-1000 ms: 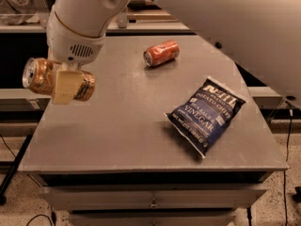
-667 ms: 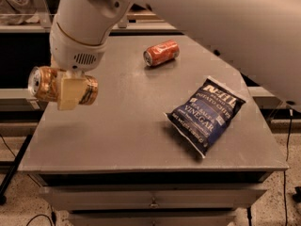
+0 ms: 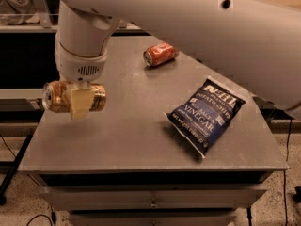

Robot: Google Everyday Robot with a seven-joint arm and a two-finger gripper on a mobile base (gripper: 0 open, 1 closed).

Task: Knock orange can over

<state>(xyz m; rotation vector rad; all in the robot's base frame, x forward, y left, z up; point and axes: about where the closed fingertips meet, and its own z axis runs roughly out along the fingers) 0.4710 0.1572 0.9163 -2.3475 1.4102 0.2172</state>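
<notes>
The orange can (image 3: 59, 97) is golden-amber with a silver top facing left. It is held on its side, in the air over the table's left edge. My gripper (image 3: 81, 101) is shut on the orange can, with a cream finger (image 3: 80, 102) across the can's middle. The other finger is hidden behind the can. The white wrist (image 3: 82, 55) rises above it.
A redder can with white lettering (image 3: 161, 54) lies on its side at the back of the grey table (image 3: 127, 140). A blue vinegar chip bag (image 3: 207, 114) lies at the right. My white arm spans the top right. Drawers sit below the tabletop.
My gripper with the orange can has moved right and slightly down, further in over the table's left edge.
</notes>
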